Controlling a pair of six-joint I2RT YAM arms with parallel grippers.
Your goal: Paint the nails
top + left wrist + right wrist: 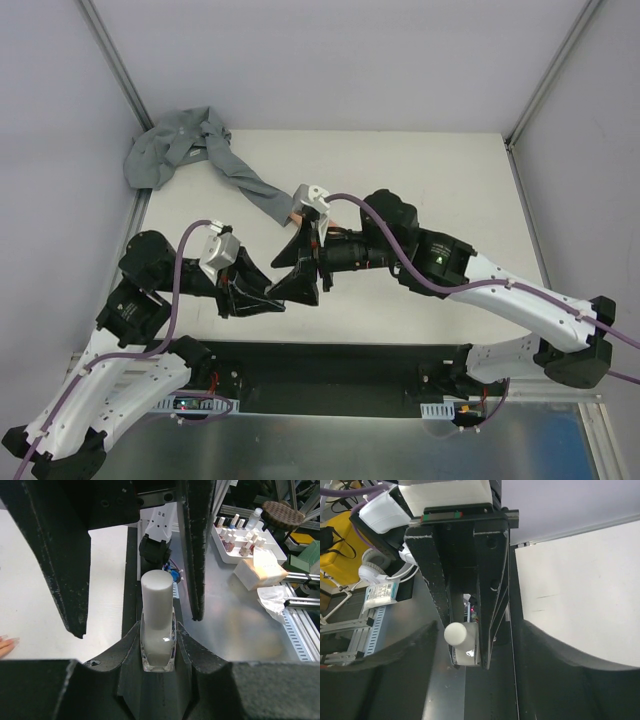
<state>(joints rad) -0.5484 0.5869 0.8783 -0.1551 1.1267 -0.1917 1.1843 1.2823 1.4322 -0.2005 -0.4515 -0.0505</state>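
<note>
Bench (430,170), overhead view: white surface closed by pale walls at 9, 12 and 3 o'clock and by a black strip (330,365) along its 6 o'clock edge, where both arm bases sit. Grey sleeve (185,150) lies bunched in the 10 o'clock corner and trails toward the centre, ending in the mannequin hand (293,214); the nails on it are too small to resolve. Bare bench lies open from 12 through 3 o'clock, while the 9 o'clock wall stands near the left arm's elbow. Left arm (140,330) rises from the 7 o'clock corner, folds at the elbow and reaches toward the centre. The left end effector (158,647) is clamped on the glass body of a white-capped bottle (157,600), cap pointing out along the fingers. Right arm (500,290) stretches low from the 4 o'clock corner to the centre. The right end effector (137,622) faces the left one, fingers spread apart on either side of the cap and clear of it. Both meet just at 6 o'clock of the mannequin hand, whose peach tip shows at the 9 o'clock edge of the left wrist view. Beyond the black strip, on a metal plate (235,625), stands a white tray of polish bottles (245,537).
</note>
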